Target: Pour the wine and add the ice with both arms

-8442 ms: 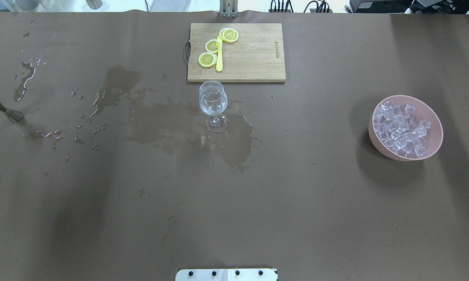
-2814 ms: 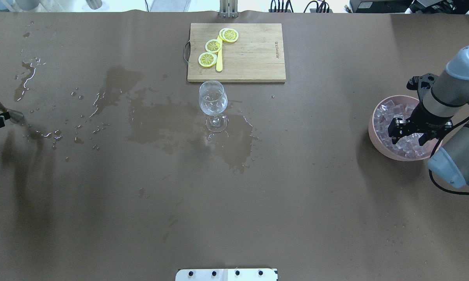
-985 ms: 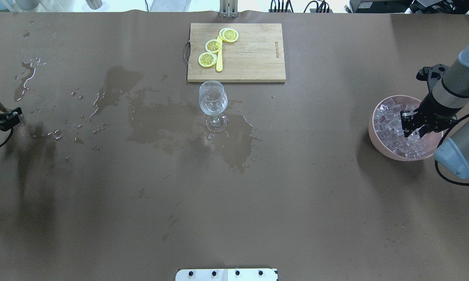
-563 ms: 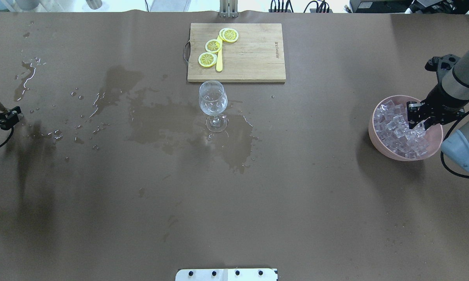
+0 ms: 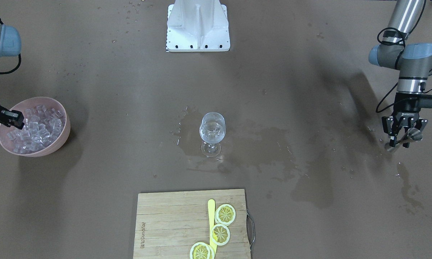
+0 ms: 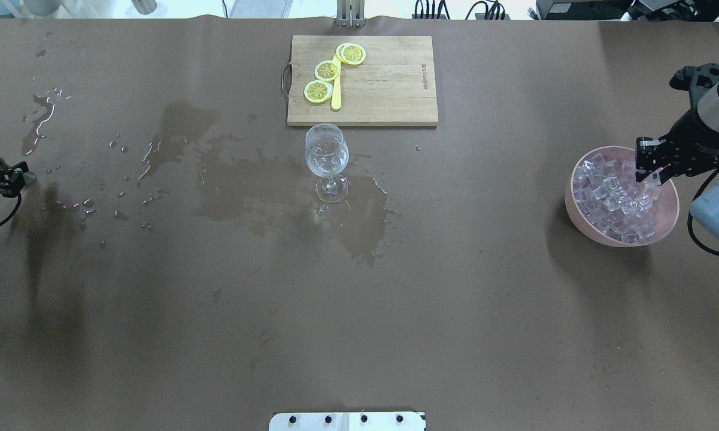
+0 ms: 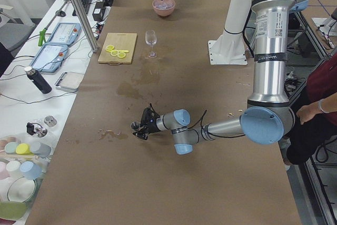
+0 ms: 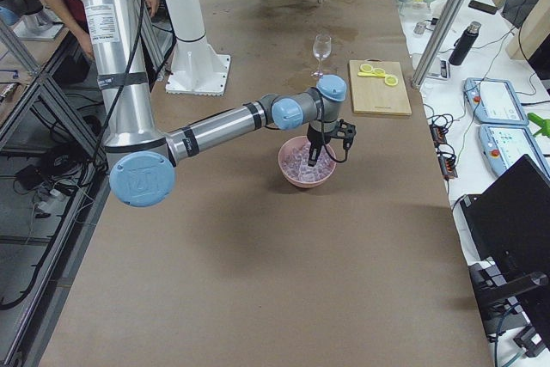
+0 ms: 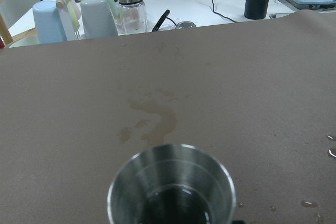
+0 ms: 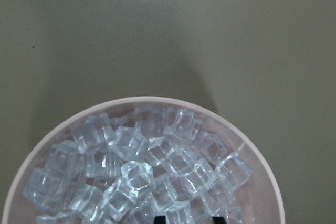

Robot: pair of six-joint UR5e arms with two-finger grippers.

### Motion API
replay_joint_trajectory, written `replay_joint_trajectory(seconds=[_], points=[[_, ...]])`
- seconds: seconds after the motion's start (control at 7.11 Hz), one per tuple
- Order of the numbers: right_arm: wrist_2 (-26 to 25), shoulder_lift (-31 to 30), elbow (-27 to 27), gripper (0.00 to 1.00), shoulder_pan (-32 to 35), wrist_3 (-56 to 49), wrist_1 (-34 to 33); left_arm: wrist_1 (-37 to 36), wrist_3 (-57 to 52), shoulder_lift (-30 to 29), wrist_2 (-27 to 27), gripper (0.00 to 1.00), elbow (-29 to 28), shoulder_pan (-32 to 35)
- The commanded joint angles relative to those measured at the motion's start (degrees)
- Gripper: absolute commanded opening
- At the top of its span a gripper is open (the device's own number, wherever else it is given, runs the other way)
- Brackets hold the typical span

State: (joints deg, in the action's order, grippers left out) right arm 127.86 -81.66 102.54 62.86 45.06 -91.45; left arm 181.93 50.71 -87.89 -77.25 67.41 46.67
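A steel jigger (image 9: 171, 184) holding a little clear wine stands at the table's left edge. My left gripper (image 5: 403, 138) is closing around it at table level; it also shows in the overhead view (image 6: 12, 176). A pink bowl (image 6: 569, 197) full of clear ice cubes (image 6: 610, 200) sits at the right. My right gripper (image 6: 649, 173) hangs just above the bowl's far side, shut on one ice cube (image 10: 186, 211). An upright wine glass (image 6: 326, 155) stands mid-table, apart from both arms.
A wooden cutting board (image 6: 389, 84) with lemon slices (image 6: 327, 70) and a yellow stick lies just behind the glass. Wet patches (image 6: 257, 185) spread around the glass and toward the left. The white mounting post base (image 5: 198, 27) is at the near edge.
The right gripper dipped into the ice, then rose and drew back over the bowl's far side. The left gripper came in from the edge and is closing around the jigger, which has not moved.
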Motion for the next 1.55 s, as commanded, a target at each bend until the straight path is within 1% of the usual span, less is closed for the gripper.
replay_joint_trajectory(seconds=[0.0,0.14,0.28,0.42,0.56,0.7,0.98,1.13,1.27,1.41], points=[[0.5,2.4,0.1,0.23,2.4,-0.4,-0.4,0.0,0.0,0.0,0.1,0.47,0.0,0.0],[0.5,2.5,-0.1,0.23,3.1,-0.9,-0.1,0.0,0.0,0.0,0.0,0.42,0.0,0.0],[0.5,2.9,-0.1,0.23,4.3,-1.7,-0.2,0.0,0.0,0.0,0.0,0.31,-0.1,0.0],[0.5,4.0,-0.1,0.23,5.0,-1.9,-0.8,0.3,0.0,0.0,0.0,0.14,0.0,0.0],[0.5,4.1,-0.3,0.23,5.0,-2.0,-0.9,0.4,0.0,0.0,-0.3,0.0,0.0,0.0],[0.5,4.1,-0.2,0.23,5.3,-3.3,-1.4,0.7,0.0,0.0,-0.2,0.0,0.0,0.0],[0.5,5.6,1.1,0.23,6.7,-6.0,-6.3,0.7,0.1,-0.1,-1.0,0.0,1.0,0.0],[0.5,5.8,2.6,0.23,6.8,-6.6,-8.5,-0.2,0.1,-1.3,-1.0,0.0,2.3,0.0],[0.5,5.9,2.9,0.23,6.8,-6.8,-8.8,-1.4,0.1,-3.2,-0.9,0.0,3.0,0.0],[0.6,5.8,3.3,0.23,7.5,-6.9,-9.2,-4.5,0.1,-4.6,-2.4,0.0,5.2,0.1]])
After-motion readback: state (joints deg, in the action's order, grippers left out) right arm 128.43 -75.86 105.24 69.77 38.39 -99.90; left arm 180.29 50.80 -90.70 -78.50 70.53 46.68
